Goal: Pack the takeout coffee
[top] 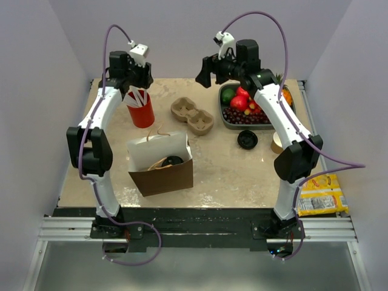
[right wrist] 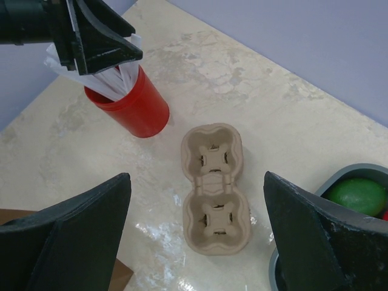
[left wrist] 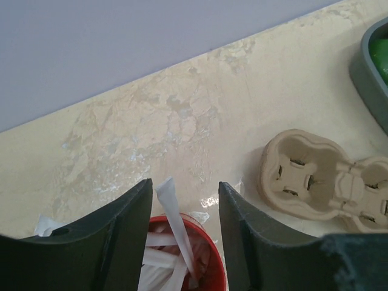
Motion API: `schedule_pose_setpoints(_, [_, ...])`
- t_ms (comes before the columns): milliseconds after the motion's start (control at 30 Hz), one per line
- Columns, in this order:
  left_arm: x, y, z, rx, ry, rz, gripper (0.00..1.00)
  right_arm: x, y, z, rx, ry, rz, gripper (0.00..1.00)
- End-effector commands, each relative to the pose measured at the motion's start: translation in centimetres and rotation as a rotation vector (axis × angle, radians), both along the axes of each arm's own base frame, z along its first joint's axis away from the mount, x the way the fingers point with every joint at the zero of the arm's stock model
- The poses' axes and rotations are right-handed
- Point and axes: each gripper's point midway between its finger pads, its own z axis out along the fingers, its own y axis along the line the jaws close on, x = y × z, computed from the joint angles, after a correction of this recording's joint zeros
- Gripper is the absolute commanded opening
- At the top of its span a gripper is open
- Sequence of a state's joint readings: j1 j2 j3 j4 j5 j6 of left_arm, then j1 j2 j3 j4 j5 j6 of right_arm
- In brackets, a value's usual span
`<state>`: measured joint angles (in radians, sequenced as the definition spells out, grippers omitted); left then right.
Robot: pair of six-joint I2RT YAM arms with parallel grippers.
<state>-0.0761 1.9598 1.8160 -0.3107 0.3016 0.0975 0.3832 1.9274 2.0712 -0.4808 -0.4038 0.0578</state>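
The takeout coffee [top: 174, 160] shows only as a round black lid inside the open brown paper bag [top: 162, 174]; the bag wall hides its cup. My left gripper [top: 136, 92] hangs over the red cup of white wrapped straws [top: 141, 110]. It is open [left wrist: 184, 185], with one upright straw [left wrist: 173, 212] standing between its fingers, close to the left one and not pinched. My right gripper [top: 206, 71] is wide open [right wrist: 195, 176] and holds nothing, high above the tan pulp cup carrier [right wrist: 214, 189].
A loose black lid [top: 247, 139] and a lidless tan cup [top: 277, 143] lie right of centre, the cup partly behind the right arm. A grey tray of fruit [top: 225, 119] sits at the back right. Yellow snack packets [top: 321, 194] lie off the right edge.
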Motion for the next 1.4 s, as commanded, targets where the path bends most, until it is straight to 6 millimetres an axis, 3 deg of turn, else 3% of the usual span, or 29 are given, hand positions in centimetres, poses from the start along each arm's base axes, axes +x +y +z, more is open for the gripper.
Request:
schedule_pose_setpoints(0, [1.6, 0.3, 1.1, -0.005, -0.040, 0.006, 0.51, 0.5, -0.1, 1.8, 0.042, -0.045, -0.002, 0.93])
schedule_pose_setpoints(133, [1.7, 0.5, 0.3, -0.005, -0.022, 0.016, 0.41, 1.2, -0.1, 1.3, 0.043, -0.037, -0.006, 0.93])
schedule_pose_setpoints(333, [0.2, 0.9, 1.2, -0.013, -0.028, 0.015, 0.03, 1.7, 0.2, 1.3, 0.047, -0.040, -0.004, 0.93])
schedule_pose_setpoints(433, [-0.8, 0.7, 4.7, -0.019, -0.093, -0.009, 0.00, 1.7, 0.3, 1.3, 0.048, -0.038, -0.001, 0.93])
schedule_pose_setpoints(467, [-1.6, 0.6, 7.2, -0.007, -0.146, -0.029, 0.00, 1.7, 0.2, 1.2, 0.046, -0.036, -0.004, 0.93])
schedule_pose_setpoints(533, [-2.7, 0.6, 10.2, -0.003, -0.206, -0.040, 0.00, 1.5, -0.1, 1.4, 0.039, -0.046, -0.007, 0.93])
schedule_pose_setpoints(567, [-3.9, 0.7, 12.7, 0.012, -0.253, -0.049, 0.00, 1.4, -0.2, 1.2, 0.034, -0.041, -0.008, 0.93])
schedule_pose_setpoints(633, [-5.8, 0.0, 15.0, 0.014, -0.305, -0.101, 0.00, 1.1, -0.3, 1.1, 0.026, -0.045, -0.005, 0.93])
schedule_pose_setpoints(667, [-7.7, -0.2, 18.0, 0.014, -0.378, -0.124, 0.00, 1.0, -0.5, 1.3, 0.024, -0.049, -0.010, 0.93])
schedule_pose_setpoints(733, [-10.1, -1.4, 19.2, -0.011, -0.421, -0.203, 0.00, 0.8, -0.7, 1.6, 0.019, -0.059, -0.014, 0.93])
schedule_pose_setpoints(767, [-12.2, -1.8, 22.0, -0.033, -0.491, -0.227, 0.00, 0.6, -0.9, 2.0, 0.019, -0.069, -0.022, 0.93])
schedule_pose_setpoints(900, [-18.0, -4.2, 24.8, -0.119, -0.528, -0.386, 0.00, -0.3, -1.6, 3.0, -0.009, -0.100, -0.023, 0.93])
schedule_pose_setpoints(1033, [-24.2, -4.8, 28.1, -0.169, -0.574, -0.438, 0.00, -1.4, -2.9, 3.9, -0.054, -0.135, -0.042, 0.93])
schedule_pose_setpoints(1133, [-28.1, -5.1, 29.7, -0.190, -0.594, -0.472, 0.00, -2.4, -4.0, 4.0, -0.081, -0.134, -0.072, 0.94])
schedule_pose_setpoints(1200, [-29.8, -5.5, 29.7, -0.216, -0.563, -0.503, 0.00, -3.3, -4.5, 4.3, -0.092, -0.139, -0.075, 0.94])
schedule_pose_setpoints(1333, [-32.9, -5.9, 28.2, -0.296, -0.482, -0.517, 0.00, -4.6, -5.3, 4.2, -0.114, -0.139, -0.079, 0.95])
schedule_pose_setpoints(1367, [-32.8, -6.0, 26.5, -0.313, -0.438, -0.512, 0.00, -4.9, -5.5, 3.8, -0.122, -0.131, -0.080, 0.95])
